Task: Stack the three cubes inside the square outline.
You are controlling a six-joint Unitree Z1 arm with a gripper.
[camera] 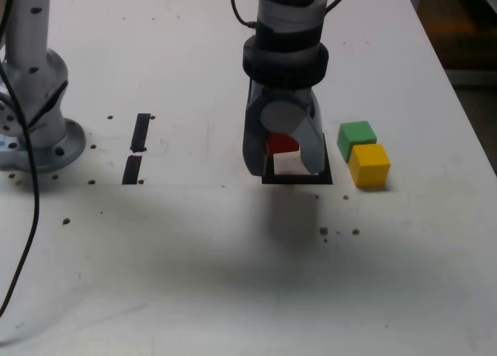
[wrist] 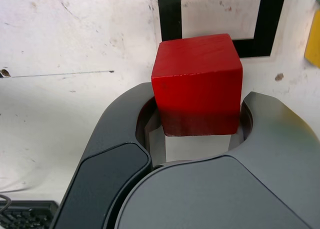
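The bench (camera: 194,294) is a white top, scuffed and dotted with small dark specks, running out of frame on the near side; beyond its far right corner a strip of darker floor shows. Two short black tape strips (camera: 137,148) lie toward the exterior view's left, near the arm's grey base (camera: 35,115), and a black cable (camera: 31,216) trails across that edge.

The gripper (camera: 289,150) hangs point-down over the middle of the bench, pinching the red cube (wrist: 197,84) between its dark jaws — the wrist view shows the block clamped on two sides. It sits over the near edge of the square outline (camera: 299,178), whose far side the gripper hides. The cube is held clear of the surface.

The green cube (camera: 356,137) and yellow cube (camera: 369,165) sit touching, just beside the outline on the exterior view's right — outside it.
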